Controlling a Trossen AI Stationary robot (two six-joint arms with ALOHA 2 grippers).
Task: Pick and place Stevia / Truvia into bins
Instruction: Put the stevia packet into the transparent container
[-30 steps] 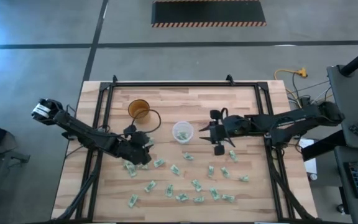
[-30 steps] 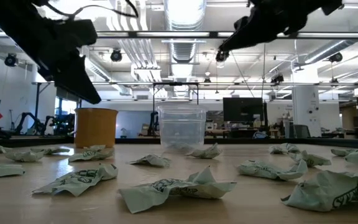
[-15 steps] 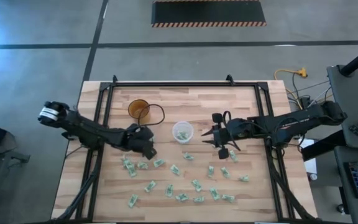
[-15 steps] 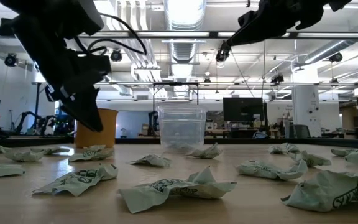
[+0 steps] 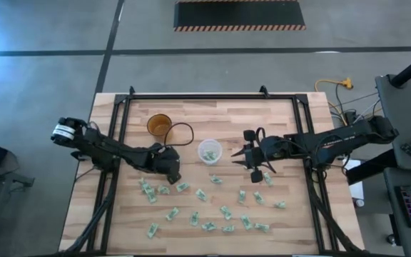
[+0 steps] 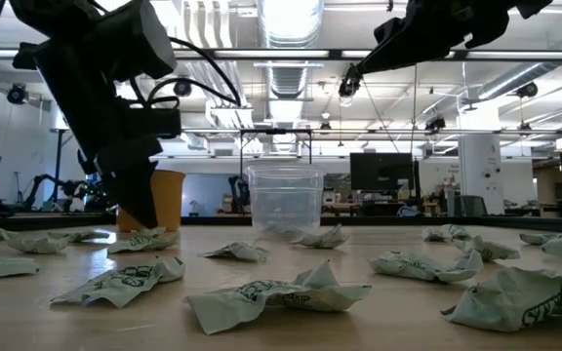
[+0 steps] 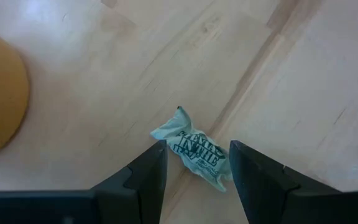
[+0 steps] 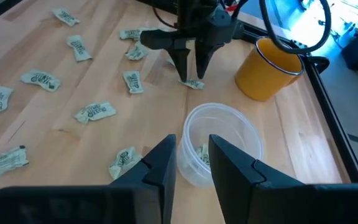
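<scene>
Crumpled pale green and white sachets [image 5: 212,203] lie scattered on the near half of the wooden table. The translucent cup [image 5: 209,150] stands upright mid-table with a few sachets inside [image 8: 201,152]. My left gripper [image 7: 197,144] is open and low over the table, left of the cup. Its fingers point down on either side of one sachet [image 7: 185,134] that lies flat, also seen under the gripper in the low view [image 6: 144,239]. My right gripper [image 8: 191,139] is open and hovers above the table just right of the cup [image 8: 241,162]. My left gripper stands open astride one sachet [image 7: 213,168] from above, fingers pointing down. The sachet lies on the table between the fingers [image 7: 148,177]; whether a finger touches it, I cannot tell.
An amber cup [image 5: 160,126] stands left of the translucent cup, toward the far side, close to the left gripper [image 6: 159,200]. A dark cable loops beside it [image 5: 184,132]. A black frame rail [image 5: 123,135] runs along the table's left, far and right sides.
My left gripper has come down from well above the table to just over a sachet in front of the amber cup.
</scene>
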